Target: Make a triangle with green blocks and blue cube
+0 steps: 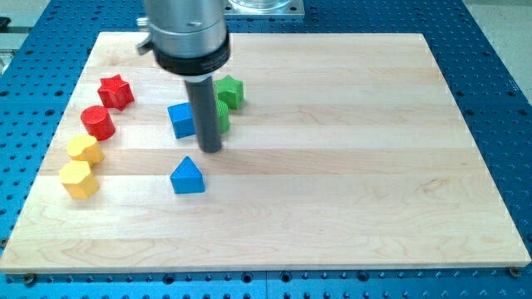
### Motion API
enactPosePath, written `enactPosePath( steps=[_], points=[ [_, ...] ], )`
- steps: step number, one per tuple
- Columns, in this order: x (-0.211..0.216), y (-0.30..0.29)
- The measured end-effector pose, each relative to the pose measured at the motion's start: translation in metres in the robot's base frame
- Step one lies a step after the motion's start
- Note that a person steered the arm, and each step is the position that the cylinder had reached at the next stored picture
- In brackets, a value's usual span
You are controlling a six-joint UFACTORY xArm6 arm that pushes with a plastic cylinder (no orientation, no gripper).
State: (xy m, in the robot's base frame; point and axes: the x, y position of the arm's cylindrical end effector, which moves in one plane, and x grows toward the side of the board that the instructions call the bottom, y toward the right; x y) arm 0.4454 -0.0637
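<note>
The blue cube (pixel 181 120) sat just to the view's left of my tip (pixel 211 149), close to the rod and perhaps touching it; I could not tell which. The arm carried no jaws, only the rod, so nothing was grasped or released here.

In the one camera view, a green block (pixel 230 90) of star-like shape lay just above and to the view's right of my tip. A second green block (pixel 222 116) lay right beside the rod on its right, mostly hidden, its shape not readable. My tip stood between the blue cube and this hidden green block, probably placed to nudge one of them. The three already looked like a tight, shallow cluster, so I judged the triangle close but not clearly formed.

A blue triangle (pixel 187 177) lay below my tip, slightly left, apart from it. Well to the left on the surface (pixel 374 166) were a red star (pixel 115 91), a red cylinder (pixel 98 123) and two yellow blocks (pixel 84 149) (pixel 78 178), out of the way.
</note>
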Motion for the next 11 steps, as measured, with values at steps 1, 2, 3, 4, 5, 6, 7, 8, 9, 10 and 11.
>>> enactPosePath(
  steps=[1, 2, 3, 4, 5, 6, 7, 8, 9, 10, 11],
  points=[
    [-0.051, 0.049],
    [-0.088, 0.064],
    [-0.1, 0.043],
    [-0.1, 0.012],
    [-0.099, 0.004],
    [-0.111, -0.008],
    [-0.114, -0.014],
    [-0.108, -0.014],
    [-0.101, -0.013],
    [-0.135, -0.022],
    [-0.141, -0.036]
  ],
)
